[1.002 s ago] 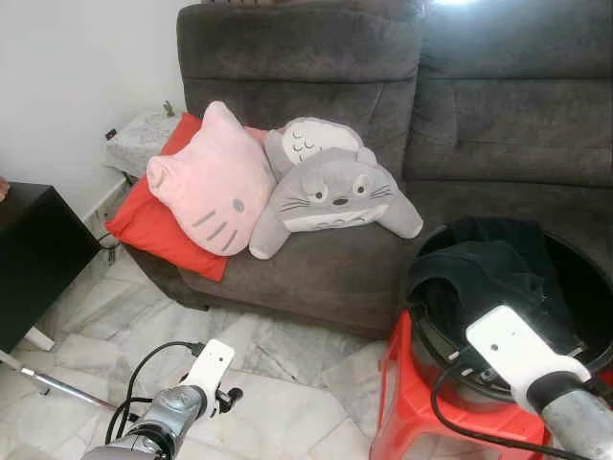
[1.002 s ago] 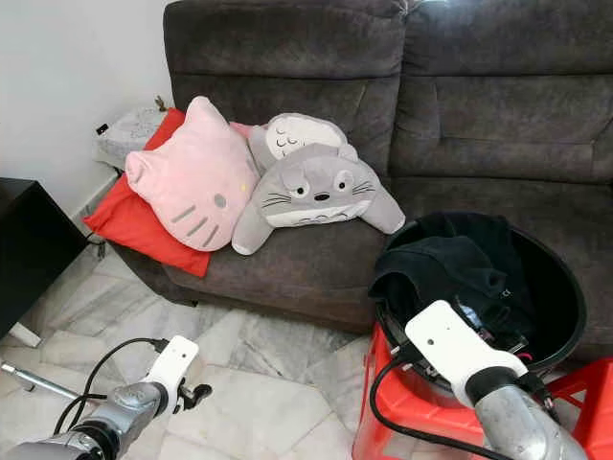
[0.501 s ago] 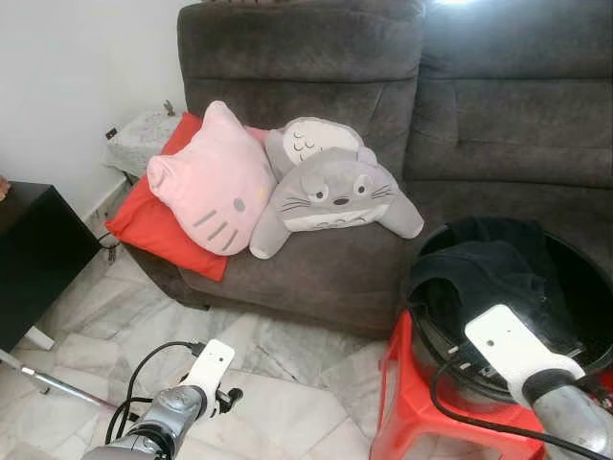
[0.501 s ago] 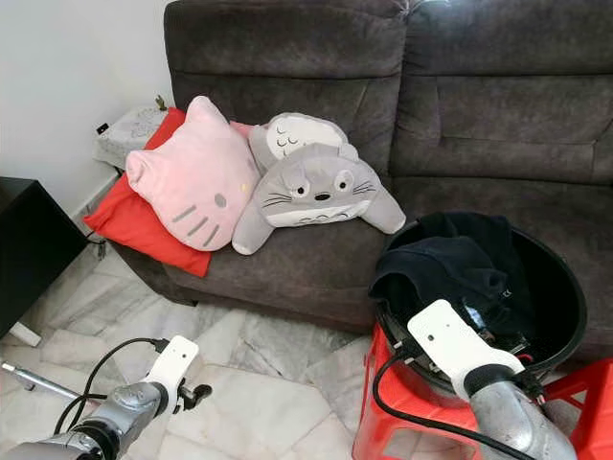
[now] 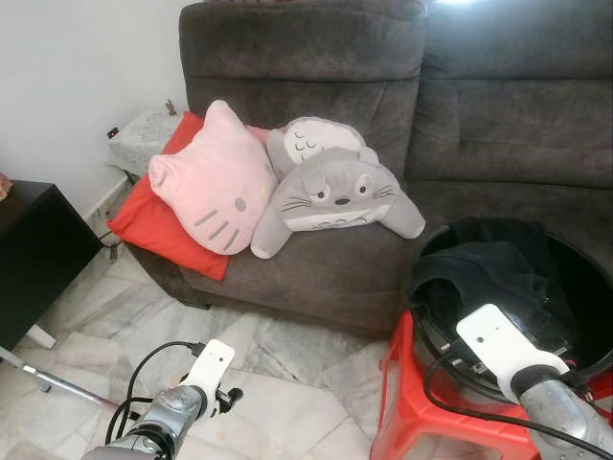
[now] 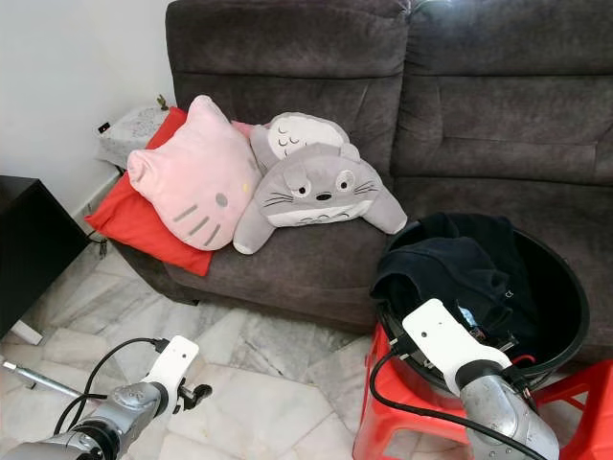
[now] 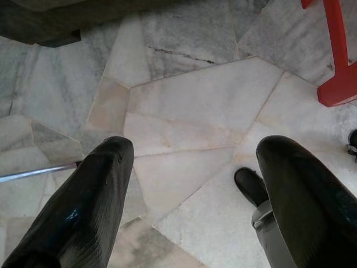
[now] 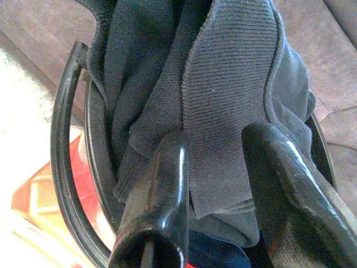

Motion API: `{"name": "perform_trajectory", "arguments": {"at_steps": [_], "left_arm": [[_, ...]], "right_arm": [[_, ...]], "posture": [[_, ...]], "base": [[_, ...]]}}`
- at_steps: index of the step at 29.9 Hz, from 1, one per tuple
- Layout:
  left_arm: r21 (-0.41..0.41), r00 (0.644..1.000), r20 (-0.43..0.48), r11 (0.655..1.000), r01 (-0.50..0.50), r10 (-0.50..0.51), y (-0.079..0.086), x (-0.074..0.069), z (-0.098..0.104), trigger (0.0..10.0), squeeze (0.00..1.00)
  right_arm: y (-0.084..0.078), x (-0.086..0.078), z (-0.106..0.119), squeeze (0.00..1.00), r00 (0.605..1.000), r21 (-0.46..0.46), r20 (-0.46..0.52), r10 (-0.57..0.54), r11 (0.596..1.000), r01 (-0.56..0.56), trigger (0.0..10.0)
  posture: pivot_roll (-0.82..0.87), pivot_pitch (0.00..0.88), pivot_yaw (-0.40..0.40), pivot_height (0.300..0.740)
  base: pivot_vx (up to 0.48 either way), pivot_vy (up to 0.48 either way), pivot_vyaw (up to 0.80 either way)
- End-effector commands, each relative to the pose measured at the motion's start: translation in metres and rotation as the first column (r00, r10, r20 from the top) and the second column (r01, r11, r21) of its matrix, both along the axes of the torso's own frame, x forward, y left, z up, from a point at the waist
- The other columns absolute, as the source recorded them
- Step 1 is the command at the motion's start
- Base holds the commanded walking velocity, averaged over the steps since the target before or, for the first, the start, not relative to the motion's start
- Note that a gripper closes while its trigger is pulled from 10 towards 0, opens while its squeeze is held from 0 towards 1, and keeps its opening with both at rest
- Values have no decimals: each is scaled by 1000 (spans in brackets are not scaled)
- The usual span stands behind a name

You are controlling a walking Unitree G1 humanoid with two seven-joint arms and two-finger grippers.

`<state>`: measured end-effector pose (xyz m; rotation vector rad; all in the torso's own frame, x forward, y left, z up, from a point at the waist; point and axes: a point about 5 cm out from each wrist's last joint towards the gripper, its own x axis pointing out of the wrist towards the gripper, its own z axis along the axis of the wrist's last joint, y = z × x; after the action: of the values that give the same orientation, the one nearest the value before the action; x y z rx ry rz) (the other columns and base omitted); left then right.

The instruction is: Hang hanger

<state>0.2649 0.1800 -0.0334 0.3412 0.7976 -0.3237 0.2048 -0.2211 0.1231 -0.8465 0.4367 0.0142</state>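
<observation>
A right gripper (image 8: 215,184) is seen reaching into a black bucket (image 6: 565,316) set on a red stool (image 6: 378,412). Its two black fingers (image 8: 162,206) are parted by a narrow gap, and a fold of dark knitted clothing (image 8: 228,84) lies between them; whether it is pinched cannot be told. The fold runs lengthwise away from the fingertips, draped over the bucket rim just beside them. No hanger can be made out; it is judged to be buried under the garment, straight ahead of this gripper, the nearer one. The left gripper (image 7: 192,167) is held low over the marble floor (image 7: 189,95), fingers wide apart and empty, well apart from the bucket. Beyond the bucket stands a grey sofa (image 5: 316,57) with a pink cushion (image 5: 215,177), a red cushion (image 5: 144,225) and a grey plush (image 5: 335,192)
</observation>
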Motion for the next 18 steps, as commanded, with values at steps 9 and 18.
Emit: {"name": "perform_trajectory", "arguments": {"at_steps": [9, 18], "left_arm": [[17, 1000, -6, 1000, -6, 6, 5, -1, -1, 10000, 0], [17, 1000, -4, 1000, -7, 7, 5, -1, -1, 10000, 0]], "right_arm": [[3, -5, -5, 0, 999, 20, -39, -27, 999, 28, 10000], [-2, -5, -6, 0, 996, 10, -32, -79, 997, 79, 10000]], "posture": [[-294, 0, 127, 740], [-294, 0, 127, 740]], "base": [[0, 0, 0], [0, 0, 0]]}}
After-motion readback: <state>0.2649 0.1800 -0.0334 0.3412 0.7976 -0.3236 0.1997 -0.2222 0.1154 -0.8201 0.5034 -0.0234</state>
